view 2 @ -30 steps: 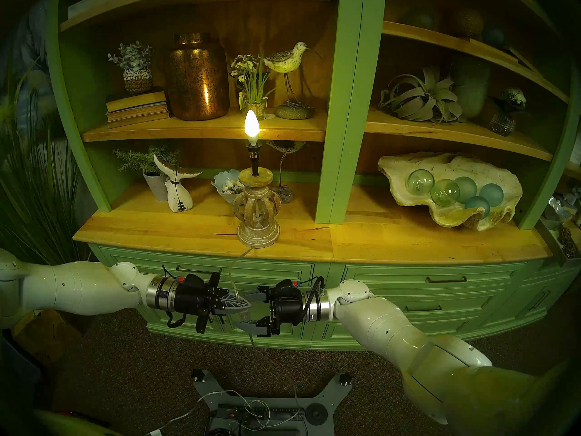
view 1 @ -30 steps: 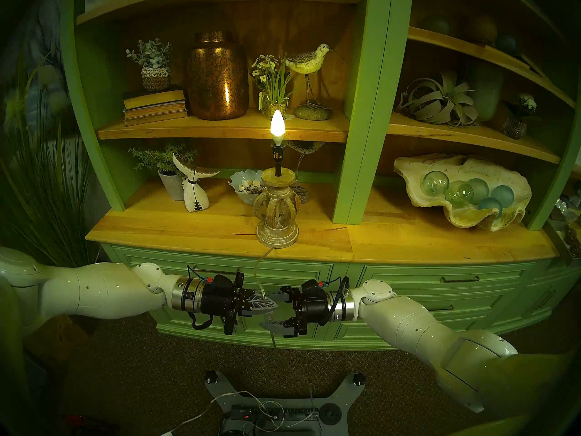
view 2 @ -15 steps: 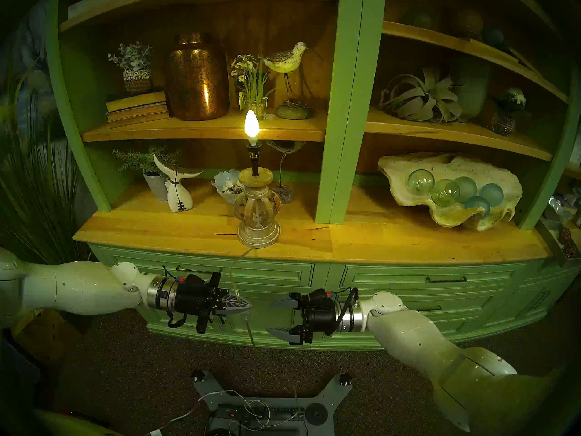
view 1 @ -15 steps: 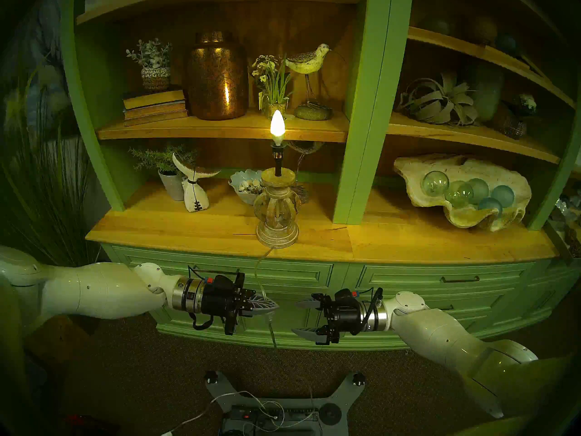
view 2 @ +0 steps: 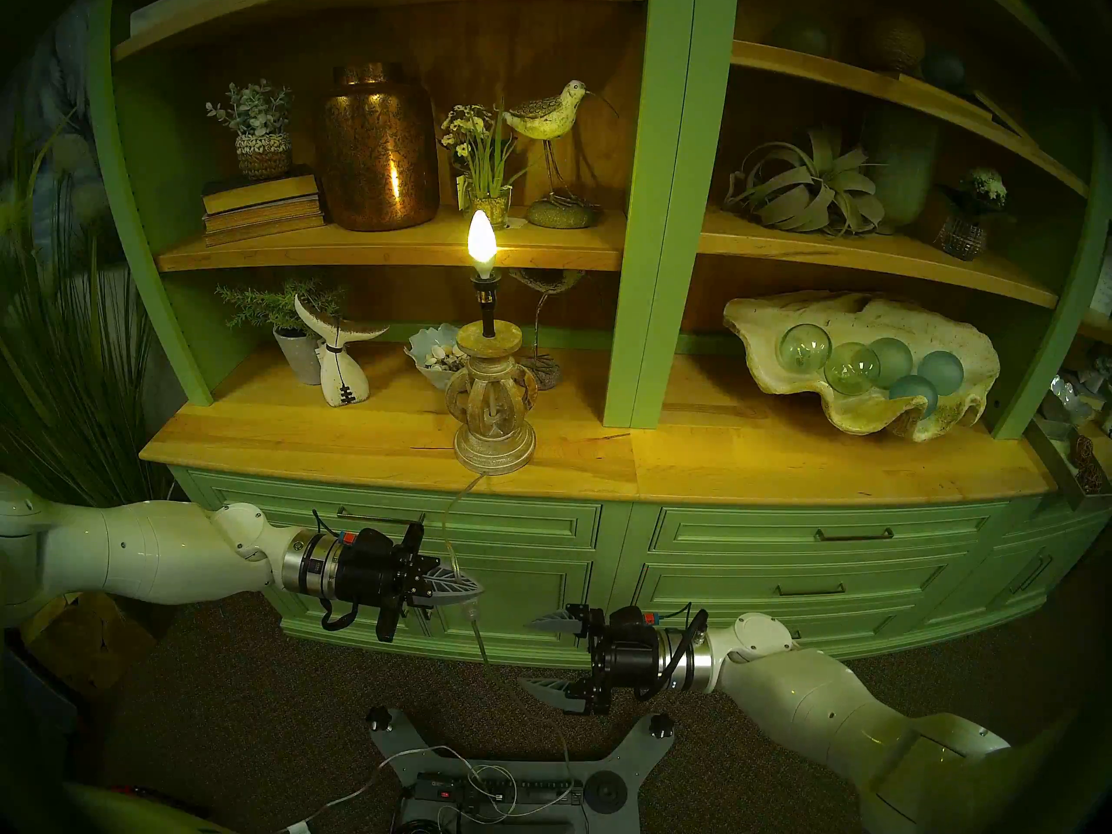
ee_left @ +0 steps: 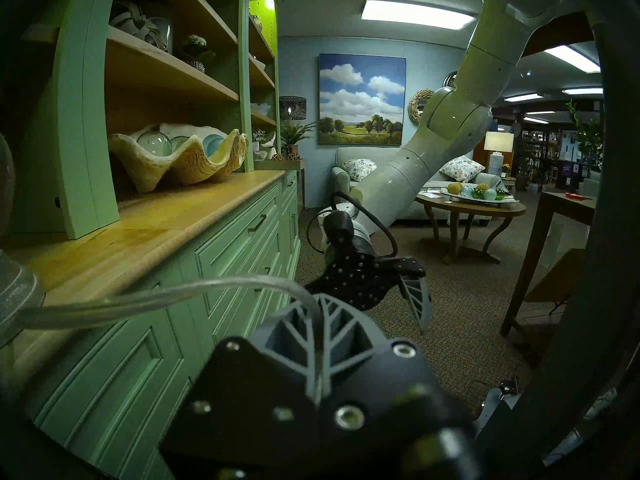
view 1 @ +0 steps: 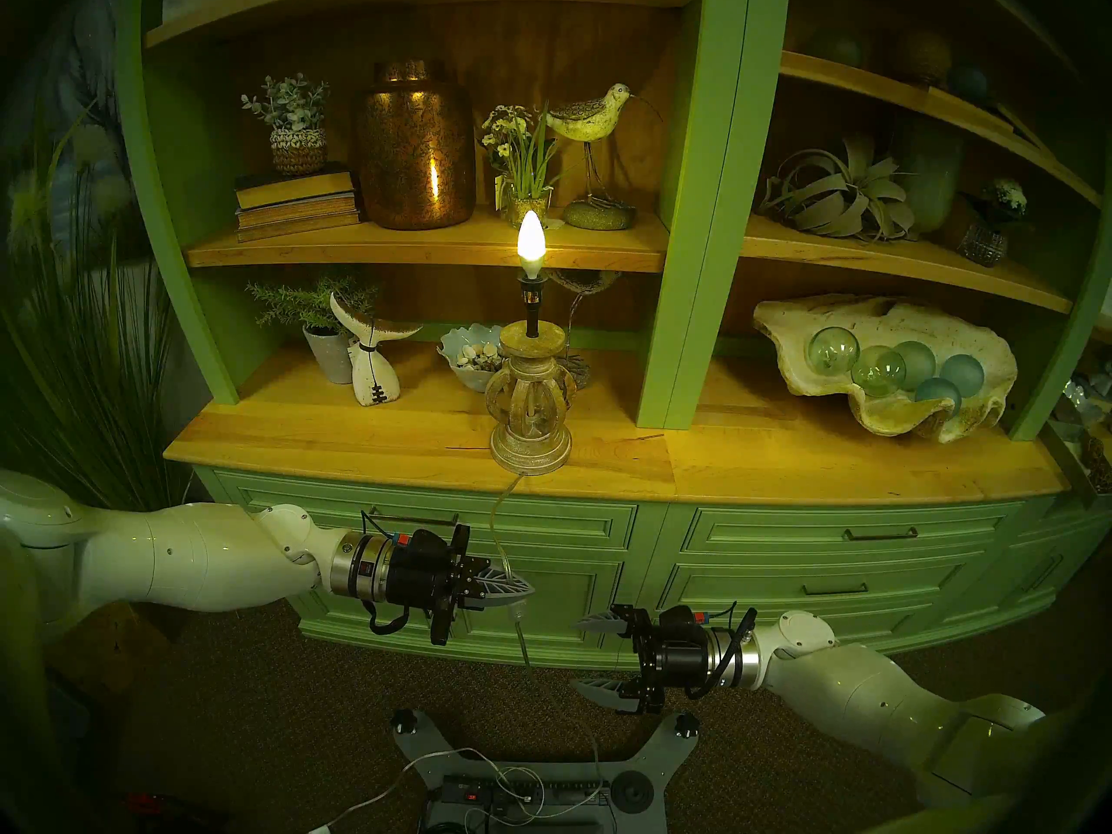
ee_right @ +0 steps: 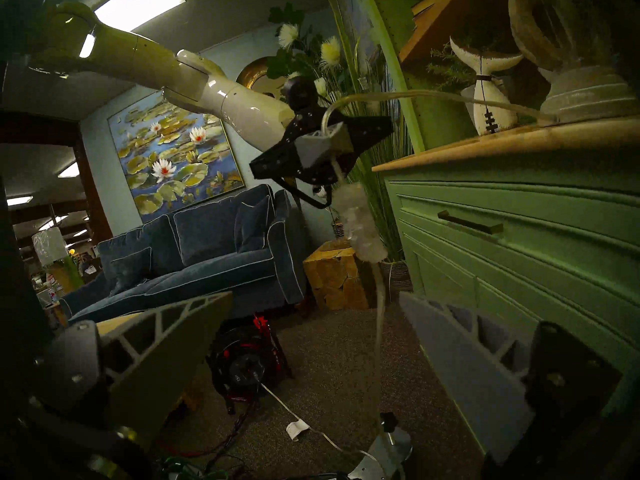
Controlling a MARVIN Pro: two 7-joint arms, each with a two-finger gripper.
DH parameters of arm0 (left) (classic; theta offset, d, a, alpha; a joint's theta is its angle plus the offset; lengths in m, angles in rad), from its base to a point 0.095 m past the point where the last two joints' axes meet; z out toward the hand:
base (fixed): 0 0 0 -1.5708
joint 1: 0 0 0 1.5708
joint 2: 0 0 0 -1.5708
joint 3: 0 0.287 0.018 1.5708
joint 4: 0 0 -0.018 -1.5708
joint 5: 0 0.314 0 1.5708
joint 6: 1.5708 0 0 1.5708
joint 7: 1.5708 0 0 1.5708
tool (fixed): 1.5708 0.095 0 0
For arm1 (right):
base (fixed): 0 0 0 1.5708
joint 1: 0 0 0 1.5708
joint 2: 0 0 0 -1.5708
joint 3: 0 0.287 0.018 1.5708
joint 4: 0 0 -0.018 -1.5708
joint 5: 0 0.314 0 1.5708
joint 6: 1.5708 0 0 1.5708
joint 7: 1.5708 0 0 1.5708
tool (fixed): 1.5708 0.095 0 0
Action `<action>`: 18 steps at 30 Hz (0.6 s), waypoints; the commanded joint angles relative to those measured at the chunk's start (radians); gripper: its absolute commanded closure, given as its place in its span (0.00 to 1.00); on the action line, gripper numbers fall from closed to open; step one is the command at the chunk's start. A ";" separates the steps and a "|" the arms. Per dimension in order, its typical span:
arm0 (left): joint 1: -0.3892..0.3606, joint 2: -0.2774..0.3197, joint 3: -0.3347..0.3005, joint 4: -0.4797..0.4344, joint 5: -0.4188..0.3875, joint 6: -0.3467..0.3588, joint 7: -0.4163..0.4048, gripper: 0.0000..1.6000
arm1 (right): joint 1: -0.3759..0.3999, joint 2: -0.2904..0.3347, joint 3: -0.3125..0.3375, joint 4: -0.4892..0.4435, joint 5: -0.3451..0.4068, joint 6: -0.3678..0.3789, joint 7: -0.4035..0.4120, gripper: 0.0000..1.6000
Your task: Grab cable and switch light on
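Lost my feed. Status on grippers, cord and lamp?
Left gripper shut on cord. Right gripper open, clear of it. Lamp lit. Nothing blocking.

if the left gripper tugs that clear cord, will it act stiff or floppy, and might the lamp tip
Probably rather stiff: the cable holds an arch from the lamp to the left gripper. The lamp looks top-heavy on a narrow base at the counter's edge, so a tug might slide or tip it.
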 commanded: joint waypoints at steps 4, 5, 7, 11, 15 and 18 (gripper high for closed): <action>-0.021 -0.001 -0.009 -0.006 0.003 -0.006 -0.020 1.00 | -0.150 0.019 0.005 -0.006 0.010 -0.089 -0.122 0.00; -0.021 -0.001 -0.009 -0.006 0.004 -0.006 -0.020 1.00 | -0.160 0.021 0.008 -0.008 0.011 -0.101 -0.140 0.00; -0.021 -0.001 -0.009 -0.005 0.005 -0.006 -0.020 1.00 | -0.178 0.028 0.017 -0.007 0.012 -0.123 -0.175 0.00; -0.022 -0.002 -0.008 -0.005 0.006 -0.006 -0.020 1.00 | -0.215 0.044 0.042 -0.004 0.021 -0.164 -0.241 0.00; -0.023 -0.002 -0.008 -0.005 0.008 -0.006 -0.021 1.00 | -0.245 0.057 0.073 -0.010 0.030 -0.214 -0.310 0.00; -0.023 -0.002 -0.007 -0.005 0.009 -0.006 -0.021 1.00 | -0.248 0.064 0.101 -0.031 0.035 -0.256 -0.351 0.00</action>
